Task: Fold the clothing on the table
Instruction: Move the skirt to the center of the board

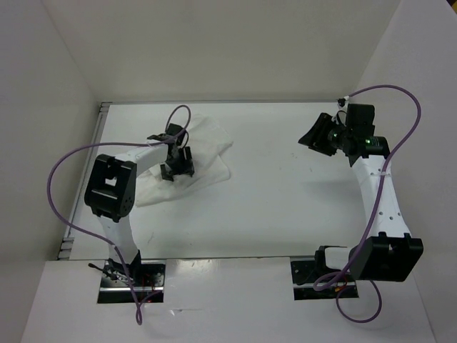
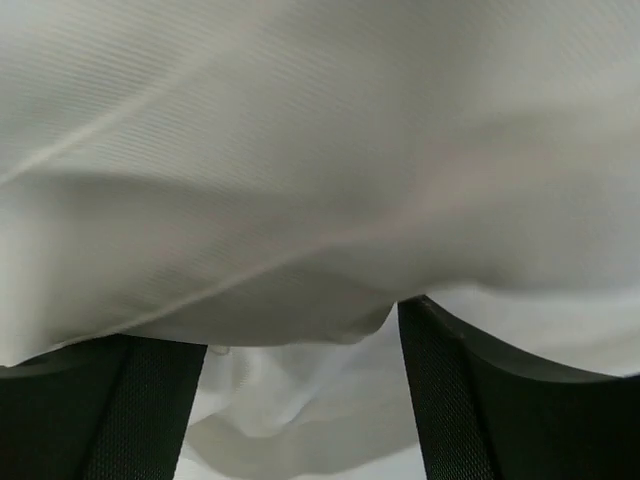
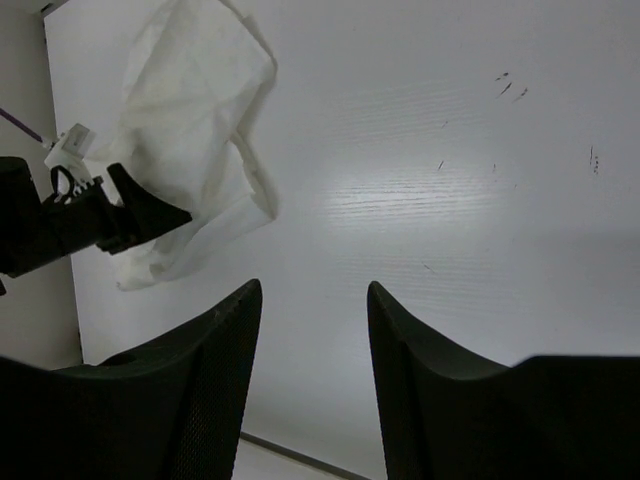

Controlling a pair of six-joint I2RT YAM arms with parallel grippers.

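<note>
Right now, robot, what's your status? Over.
Left pincer open, down on the clothing. Right pincer open, empty, over the table. Clothing rumpled, not neatly folded. Nothing in the way.

I see the clothing (image 2: pixel 300 150) as thin, finely ribbed white fabric, and the table (image 3: pixel 450 200) as smooth, faintly glossy, lightly scuffed.

White table (image 1: pixel 285 200), smooth and flat. One crumpled cloth (image 1: pixel 207 153) lies on it, over on the left toward the far edge, bunched in loose folds. A few small dark marks (image 3: pixel 510 88) speck the surface, well apart from the cloth.
</note>
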